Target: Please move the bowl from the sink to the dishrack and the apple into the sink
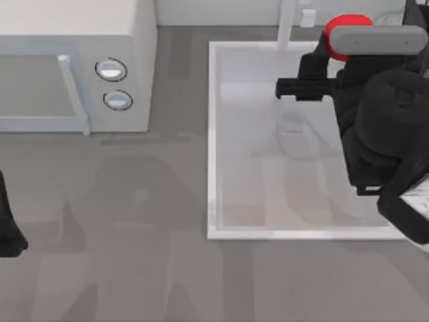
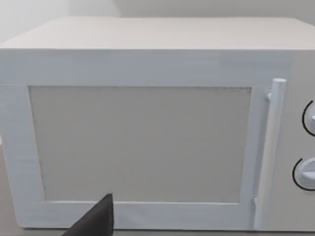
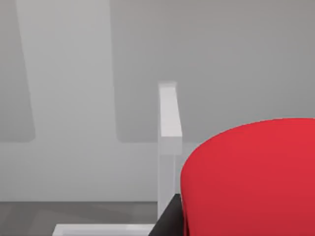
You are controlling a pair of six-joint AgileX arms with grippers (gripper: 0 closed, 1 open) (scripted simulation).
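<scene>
The right gripper (image 1: 328, 50) is up near the far end of the sink (image 1: 213, 134), close to the white faucet post (image 1: 287, 27). The apple (image 1: 347, 25) is a bright red lump sitting right at the tip of this gripper. In the right wrist view the apple (image 3: 251, 179) is very close and big, with a dark finger (image 3: 170, 219) touching its side. So the right gripper looks closed around the apple and is holding it.

The thing that matters most for the next move is where the apple is compared to the sink. In the top view the apple sits over the far rim of the sink, by the faucet post. The pale grey floor of the sink lies toward the near side from the apple. I think the apple has to come a little that way and then go down before it is let go, or it could land on the rim and roll off.

I see no bowl in the sink. The sink floor looks bare.

The left arm (image 1: 10, 231) is parked at the left edge of the table, well apart from the sink. Its camera looks at the white microwave (image 2: 147, 123). I cannot tell how its fingers stand.

The right arm is much nearer to the sink.

I can read no words or labels anywhere. The microwave has two round knobs (image 1: 111, 69) but no writing.
</scene>
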